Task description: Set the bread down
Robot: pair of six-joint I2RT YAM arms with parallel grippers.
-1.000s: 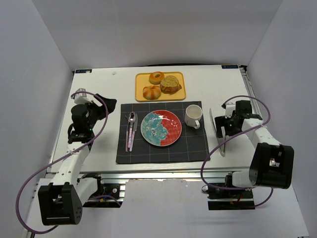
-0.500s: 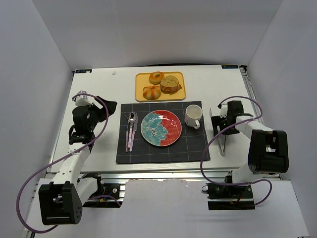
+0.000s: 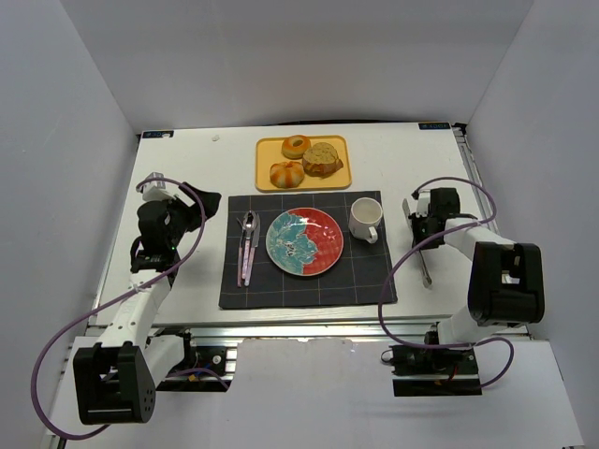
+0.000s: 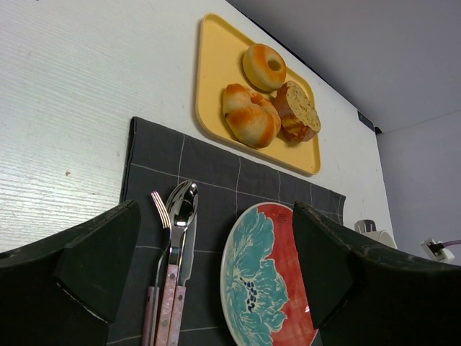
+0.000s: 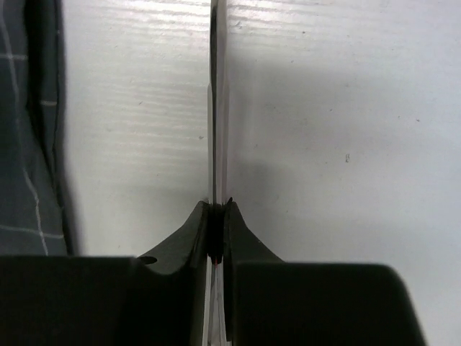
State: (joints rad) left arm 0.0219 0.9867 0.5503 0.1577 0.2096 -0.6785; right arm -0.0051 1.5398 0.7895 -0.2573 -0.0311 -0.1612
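On the yellow tray (image 3: pixel 270 148) (image 4: pixel 209 79) at the back lie a ring-shaped roll (image 3: pixel 296 145) (image 4: pixel 263 66), a round orange scored bun (image 3: pixel 286 174) (image 4: pixel 248 119) and a tan speckled slice (image 3: pixel 323 159) (image 4: pixel 299 114). The slice is the bread with a golden-yellow face among them. My left gripper (image 3: pixel 198 200) (image 4: pixel 215 216) hangs open and empty, left of the mat. My right gripper (image 3: pixel 418 217) (image 5: pixel 217 209) is low over the table right of the mug, shut on thin metal tongs (image 3: pixel 423 264) (image 5: pixel 217 86) and squeezing their blades together.
A dark checked mat (image 3: pixel 365 276) holds a red-and-teal plate (image 3: pixel 304 241) (image 4: pixel 270 285), a white mug (image 3: pixel 365 220), and a fork, spoon and knife (image 3: pixel 247 245) (image 4: pixel 173 245) at its left. White walls close in the table on three sides.
The right gripper has closed on the tongs, whose spread blades are now pinched narrow. The right arm shifted slightly towards the back. The left arm has not moved.
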